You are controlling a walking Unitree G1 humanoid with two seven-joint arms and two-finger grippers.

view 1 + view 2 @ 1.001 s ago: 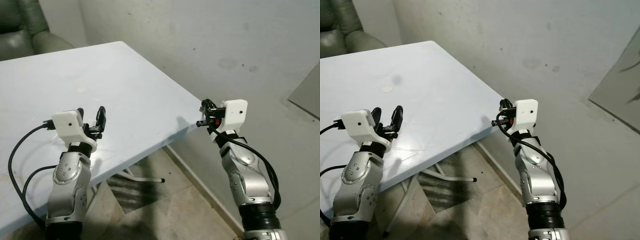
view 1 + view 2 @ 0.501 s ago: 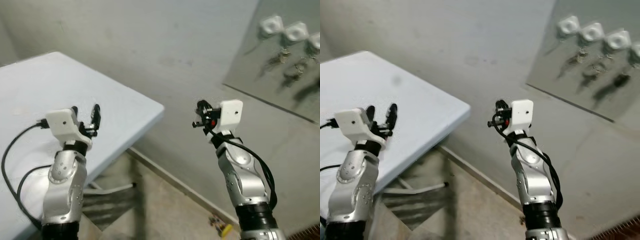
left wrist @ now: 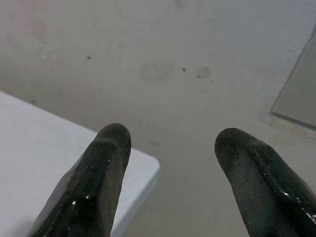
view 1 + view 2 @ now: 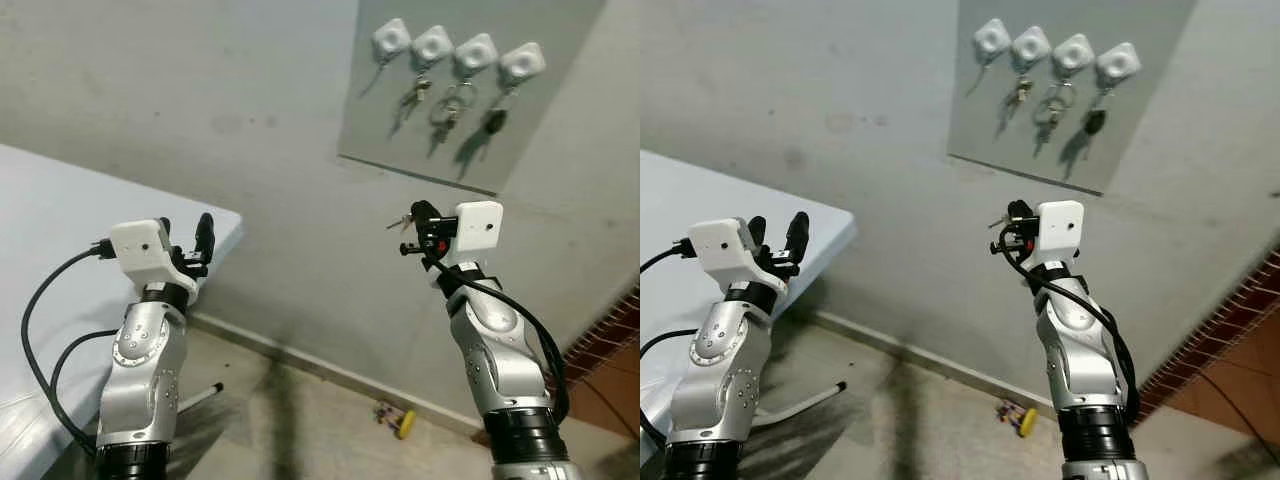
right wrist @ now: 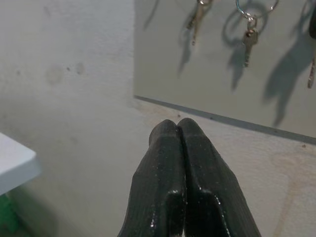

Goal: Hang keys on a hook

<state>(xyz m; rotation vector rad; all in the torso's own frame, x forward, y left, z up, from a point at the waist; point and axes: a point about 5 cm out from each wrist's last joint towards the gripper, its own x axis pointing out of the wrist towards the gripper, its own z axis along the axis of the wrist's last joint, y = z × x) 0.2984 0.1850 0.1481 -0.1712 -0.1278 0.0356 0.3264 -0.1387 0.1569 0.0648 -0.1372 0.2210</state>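
At the far left lies one pale blue-white table top (image 4: 40,230). Its rounded corner ends just beside the left gripper (image 4: 190,232), and one white tubular leg (image 4: 200,395) shows on the floor beneath. The left gripper is raised in front of the grey plaster wall (image 4: 250,110), its two black fingers (image 3: 111,143) spread wide apart with nothing between them.

Right of centre, the right gripper (image 4: 418,222) is held up below a flat grey rectangular panel (image 4: 380,130) fixed to the wall. Its two fingers are clenched tip to tip. From the head, a thin metal sliver juts out beside them; whether it is a key cannot be told.

Four white rounded hooks (image 4: 433,44) sit in a row along the top of the panel. Three sets of keys hang from the right-hand three: a small brass bunch (image 4: 415,92), a silver ring with a key (image 4: 445,105) and a dark fob (image 4: 492,120), all high and far, above the right gripper.

The right wrist view brings the keys much closer, so single blades and the ring can be made out. The head views add one small yellow object (image 4: 405,425) on the floor by the skirting, and red brickwork (image 4: 600,340) at the far right.
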